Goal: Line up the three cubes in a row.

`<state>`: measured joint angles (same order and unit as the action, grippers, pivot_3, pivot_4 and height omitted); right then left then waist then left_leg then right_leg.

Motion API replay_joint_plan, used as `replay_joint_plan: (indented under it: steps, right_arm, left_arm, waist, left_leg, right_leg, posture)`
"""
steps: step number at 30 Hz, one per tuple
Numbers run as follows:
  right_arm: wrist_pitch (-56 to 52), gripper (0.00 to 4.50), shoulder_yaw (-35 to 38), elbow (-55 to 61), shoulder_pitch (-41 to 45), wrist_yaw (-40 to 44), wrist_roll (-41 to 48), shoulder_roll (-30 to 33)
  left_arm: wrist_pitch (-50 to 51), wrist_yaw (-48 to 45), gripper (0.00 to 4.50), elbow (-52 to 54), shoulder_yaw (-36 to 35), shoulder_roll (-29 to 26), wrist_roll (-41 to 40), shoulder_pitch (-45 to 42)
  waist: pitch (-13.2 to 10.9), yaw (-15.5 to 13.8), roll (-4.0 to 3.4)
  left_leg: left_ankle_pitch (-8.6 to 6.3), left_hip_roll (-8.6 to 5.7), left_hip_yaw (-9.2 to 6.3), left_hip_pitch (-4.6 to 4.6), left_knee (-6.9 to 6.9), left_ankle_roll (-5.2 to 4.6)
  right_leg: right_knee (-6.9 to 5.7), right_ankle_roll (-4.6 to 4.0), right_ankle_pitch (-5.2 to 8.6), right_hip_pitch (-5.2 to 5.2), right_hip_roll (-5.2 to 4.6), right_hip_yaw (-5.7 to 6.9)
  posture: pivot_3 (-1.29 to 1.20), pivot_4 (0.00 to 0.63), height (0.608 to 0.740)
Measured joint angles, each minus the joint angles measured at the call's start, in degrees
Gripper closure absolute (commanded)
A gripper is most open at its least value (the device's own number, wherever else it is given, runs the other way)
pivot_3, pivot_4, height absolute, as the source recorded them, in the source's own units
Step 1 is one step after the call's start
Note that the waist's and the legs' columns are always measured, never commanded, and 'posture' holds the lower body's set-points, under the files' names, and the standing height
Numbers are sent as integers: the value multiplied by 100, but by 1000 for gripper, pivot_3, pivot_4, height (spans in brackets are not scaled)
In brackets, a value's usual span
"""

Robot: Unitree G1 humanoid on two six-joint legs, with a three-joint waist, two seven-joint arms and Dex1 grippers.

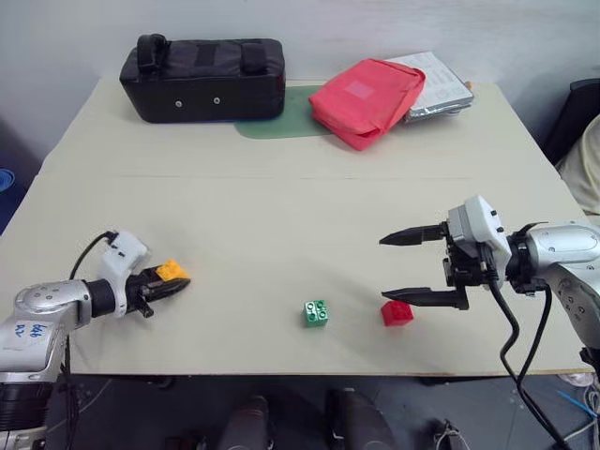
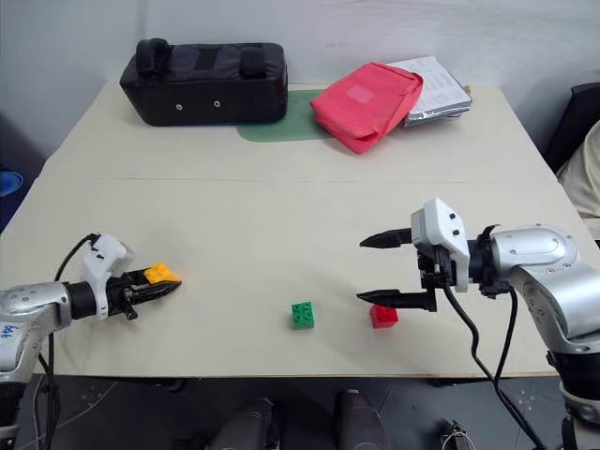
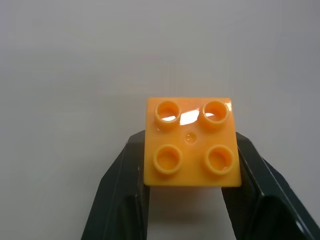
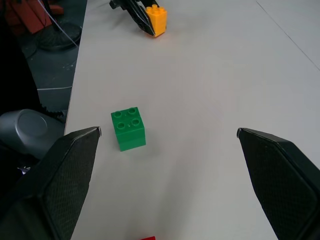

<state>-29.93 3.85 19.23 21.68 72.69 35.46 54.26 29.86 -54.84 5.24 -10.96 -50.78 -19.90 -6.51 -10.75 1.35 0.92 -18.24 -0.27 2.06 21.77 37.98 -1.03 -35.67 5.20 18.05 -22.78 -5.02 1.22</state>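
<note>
Three cubes on the table — one orange-yellow cube clamped in the left gripper, one green cube, one red cube — right gripper spread wide, empty.

Illumination is even, diffuse and bright, casting only soft, short shadows on the table beneath the green brick and red brick, with white glare on the sharply focused orange brick.
</note>
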Motion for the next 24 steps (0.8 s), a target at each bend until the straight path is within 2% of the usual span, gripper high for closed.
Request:
replay_joint_plan:
  steps: [2,7,13,20,24]
  right_arm:
    - [76,0,24,98,-201,206,-10,184]
    - [119,0,181,124,-481,316,-17,297]
    - [112,0,544,465,-1245,136,-20,337]
    - [83,0,873,881,-1863,-173,1,336]
    - [72,0,940,963,-1915,-239,35,336]
  left_arm:
    - [-270,-447,2974,111,303,-236,46,-126]
    - [-744,-1244,2974,171,1151,-344,249,-846]
    - [-926,-1617,2974,198,2179,-33,638,-1322]
    - [-1101,-1471,2974,234,2356,237,899,-1340]
    - [-1369,-1404,2974,109,2344,314,991,-1339]
  waist:
    - [0,-19,0]
    - [0,-21,0]
    - [0,12,0]
    - [0,-14,0]
    - [0,-54,0]
  left_leg:
    - [0,0,0,0,-1,0]
    - [0,0,0,0,-2,-1]
    - [0,0,4,1,-2,-3]
    - [1,0,3,-5,4,-10]
    - [1,0,3,-10,5,-9]
  right_leg:
    - [2,-1,1,1,0,0]
    - [2,-1,1,1,0,0]
    - [-1,0,0,1,3,-3]
    - [-13,1,0,5,4,-5]
    - [-13,1,0,8,4,-5]
  posture:
    - [0,150,740]
    - [0,150,740]
    - [0,150,740]
    - [0,150,740]
    - [0,150,740]
